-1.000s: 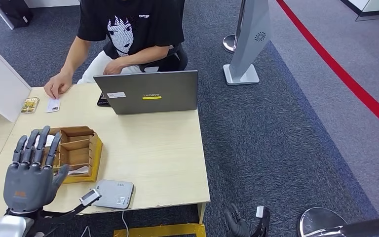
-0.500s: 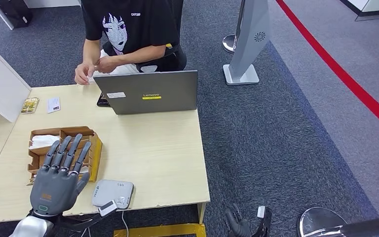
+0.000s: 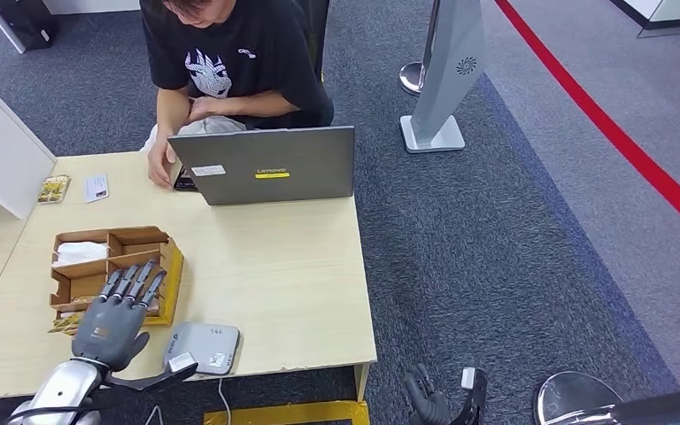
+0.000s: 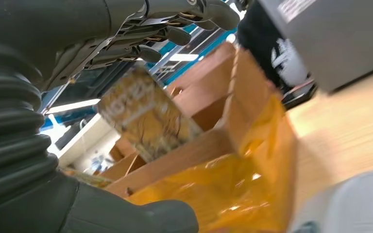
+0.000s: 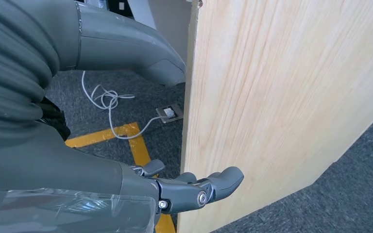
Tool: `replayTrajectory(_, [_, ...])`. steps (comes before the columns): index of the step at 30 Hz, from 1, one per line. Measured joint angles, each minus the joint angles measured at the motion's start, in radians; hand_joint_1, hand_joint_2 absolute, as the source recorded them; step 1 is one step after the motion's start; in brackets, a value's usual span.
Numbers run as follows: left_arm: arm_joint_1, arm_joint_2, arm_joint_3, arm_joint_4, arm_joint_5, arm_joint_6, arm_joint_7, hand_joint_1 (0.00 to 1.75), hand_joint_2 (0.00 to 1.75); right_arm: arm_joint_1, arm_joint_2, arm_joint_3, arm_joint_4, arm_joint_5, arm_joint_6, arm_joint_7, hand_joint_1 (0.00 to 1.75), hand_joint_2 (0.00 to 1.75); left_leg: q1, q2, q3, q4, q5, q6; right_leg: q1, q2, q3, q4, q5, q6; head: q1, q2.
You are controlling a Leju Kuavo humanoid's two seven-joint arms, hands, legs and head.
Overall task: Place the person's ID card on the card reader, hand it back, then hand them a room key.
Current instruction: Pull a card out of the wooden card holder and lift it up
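Hovering left hand [image 3: 111, 325] over wooden organizer [image 3: 159, 266]

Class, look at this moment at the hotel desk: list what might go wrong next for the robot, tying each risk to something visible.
1. The left robot hand is over the wooden organiser's near compartments with fingers extended, close to a gold card; it may jam against a divider or fumble the card.
2. The organiser sits loose on the table beside the grey card reader; a push could shift it.
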Motion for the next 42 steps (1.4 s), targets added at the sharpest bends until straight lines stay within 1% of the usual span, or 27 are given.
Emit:
replayTrajectory(7, [-0.009, -0.011, 0.071, 0.037, 0.004, -0.008, 0.000, 0.00, 1.75, 0.000, 0.000, -0.001, 0.000, 0.002, 0.004, -0.001, 0.00, 1.75, 0.000, 0.000, 0.000, 0.000, 0.000, 0.000, 0.000, 0.000, 0.000, 0.000, 0.000, 0.000, 0.000, 0.000])
replayTrajectory(20, [-0.006, -0.055, 0.151, 0.040, -0.017, 0.061, -0.003, 0.00, 1.75, 0.000, 0.000, -0.004, 0.000, 0.010, 0.012, -0.004, 0.00, 1.75, 0.000, 0.000, 0.000, 0.000, 0.000, 0.000, 0.000, 0.000, 0.000, 0.000, 0.000, 0.000, 0.000, 0.000])
replayTrajectory(26, [0.001, -0.067, 0.171, 0.037, -0.018, 0.087, -0.032, 0.00, 1.75, 0.000, 0.000, -0.004, 0.000, 0.014, 0.013, -0.005, 0.00, 1.75, 0.000, 0.000, 0.000, 0.000, 0.000, 0.000, 0.000, 0.000, 0.000, 0.000, 0.000, 0.000, 0.000, 0.000])
replayTrajectory(34, [0.012, -0.080, 0.186, 0.037, -0.019, 0.088, -0.053, 0.00, 1.75, 0.001, 0.001, -0.004, 0.000, 0.018, 0.015, -0.005, 0.00, 1.75, 0.000, 0.000, 0.000, 0.000, 0.000, 0.000, 0.000, 0.000, 0.000, 0.000, 0.000, 0.000, 0.000, 0.000])
replayTrajectory(42, [0.017, -0.082, 0.188, 0.037, -0.009, 0.087, -0.076, 0.00, 1.75, 0.000, 0.001, -0.005, 0.000, 0.021, 0.015, -0.005, 0.00, 1.75, 0.000, 0.000, 0.000, 0.000, 0.000, 0.000, 0.000, 0.000, 0.000, 0.000, 0.000, 0.000, 0.000, 0.000])
